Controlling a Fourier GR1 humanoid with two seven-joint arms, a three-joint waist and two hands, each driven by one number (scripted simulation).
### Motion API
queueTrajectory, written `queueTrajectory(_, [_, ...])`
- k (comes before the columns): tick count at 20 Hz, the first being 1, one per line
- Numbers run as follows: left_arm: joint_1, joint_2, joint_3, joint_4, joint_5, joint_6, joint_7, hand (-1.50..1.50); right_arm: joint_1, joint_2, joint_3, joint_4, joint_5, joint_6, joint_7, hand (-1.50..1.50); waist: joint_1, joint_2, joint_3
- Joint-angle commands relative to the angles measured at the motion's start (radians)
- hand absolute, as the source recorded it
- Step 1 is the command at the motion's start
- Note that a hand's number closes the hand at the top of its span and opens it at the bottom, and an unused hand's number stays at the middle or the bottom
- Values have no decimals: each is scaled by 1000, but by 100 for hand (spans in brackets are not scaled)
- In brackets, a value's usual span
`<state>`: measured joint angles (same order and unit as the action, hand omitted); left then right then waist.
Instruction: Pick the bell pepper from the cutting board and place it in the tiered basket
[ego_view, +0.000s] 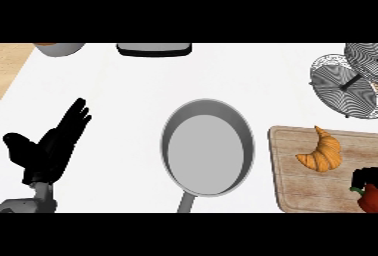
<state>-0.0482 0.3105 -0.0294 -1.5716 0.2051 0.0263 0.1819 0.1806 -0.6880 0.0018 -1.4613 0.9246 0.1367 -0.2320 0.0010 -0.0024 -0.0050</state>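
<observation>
Red bell pepper (367, 199) sat at the cutting board's (295, 180) right edge, mostly cut off by the frame, with the right hand (365, 177) touching its top, probably starting the pick; can't tell if fingers were curled. Croissant (322, 152) lay on the board just beside it, tiered basket (347, 82) well apart at upper right. Left hand (52, 142) rested open, fingers up, left of the pan (207, 147) on the surface (111, 100).

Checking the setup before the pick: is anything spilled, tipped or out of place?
Nothing stands out. The croissant lies on the cutting board, the pan sits empty and flat, and nothing is spilled.
</observation>
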Motion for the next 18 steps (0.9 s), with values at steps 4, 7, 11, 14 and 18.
queueTrajectory(4, [-50, -28, 21, 46, -27, -8, 21, 0, -21, 50, 28, 70, 140, -123, -65, 150, -4, 3, 5])
queueTrajectory(7, [-27, -1, 24, 8, -6, -28, 8, 0, -138, -161, -203, 401, -40, -86, -277, 150, 24, 14, 11])
queueTrajectory(11, [-29, -11, 10, 5, -1, -39, 2, 0, -168, -287, -306, 535, -88, -41, -337, 150, 39, 29, 20])
queueTrajectory(14, [-28, -29, -8, 15, -13, -31, -3, 0, -243, -318, -383, 633, -145, -78, -410, 150, 48, 26, 21])
queueTrajectory(18, [-34, -17, 7, 33, -1, -43, 6, 0, -317, -302, -482, 719, -238, -162, -520, 150, 39, 21, 24])
